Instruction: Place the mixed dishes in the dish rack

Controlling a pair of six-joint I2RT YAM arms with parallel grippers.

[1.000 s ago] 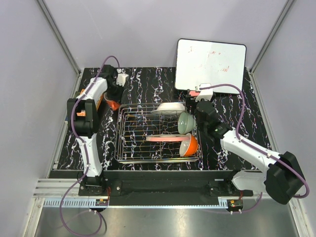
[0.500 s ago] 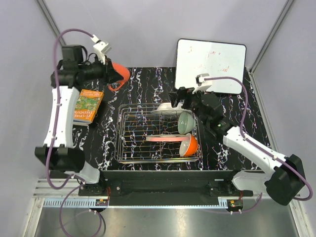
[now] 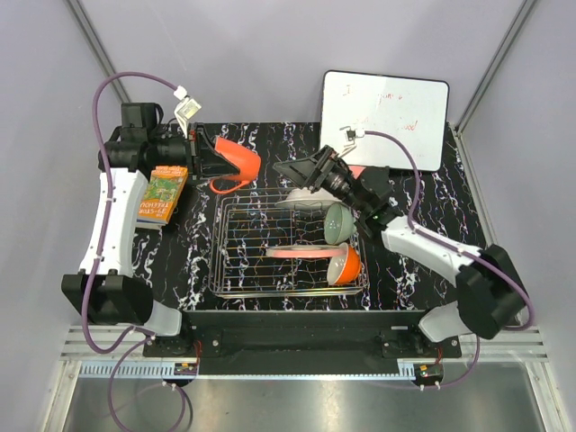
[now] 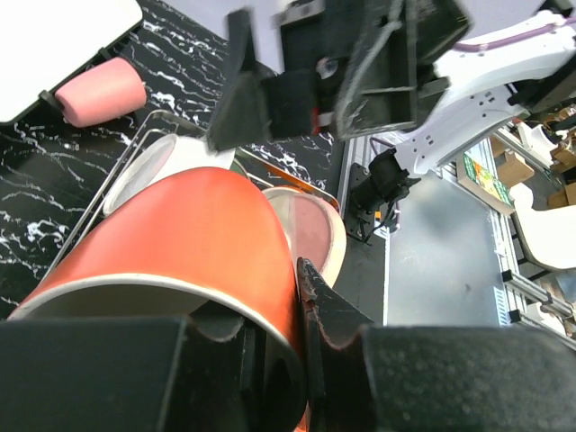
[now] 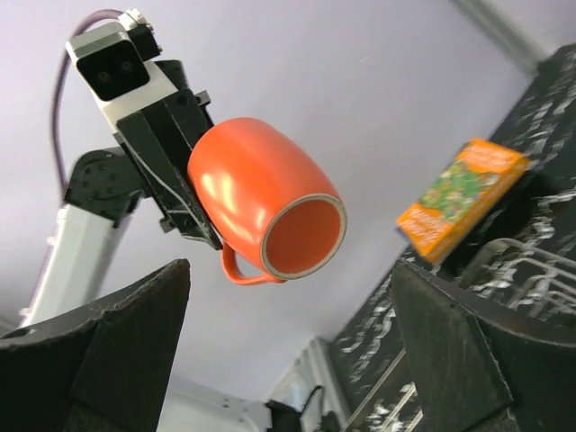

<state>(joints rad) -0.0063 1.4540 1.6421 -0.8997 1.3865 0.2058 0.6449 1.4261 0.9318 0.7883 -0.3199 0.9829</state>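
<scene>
My left gripper (image 3: 216, 160) is shut on the wall of the orange-red mug (image 3: 234, 162), one finger inside and one outside (image 4: 317, 301). It holds the mug on its side in the air, above the far left corner of the dish rack (image 3: 229, 270). My right gripper (image 3: 292, 171) is open and empty, raised above the rack's far edge and facing the mug (image 5: 261, 207). In the rack stand the white plate (image 3: 310, 196), pale green bowl (image 3: 337, 223), pink-and-cream plate (image 3: 301, 254) and orange bowl (image 3: 345, 264). The small pink cup (image 4: 94, 90) lies by the whiteboard.
The whiteboard (image 3: 384, 117) leans at the back right. A green-orange book (image 3: 160, 193) lies left of the rack, under my left arm. The rack's left half holds only bare prongs.
My left arm has swung the mug from the back left corner rightward toward the rack. My right gripper has risen and turned left to face the mug.
</scene>
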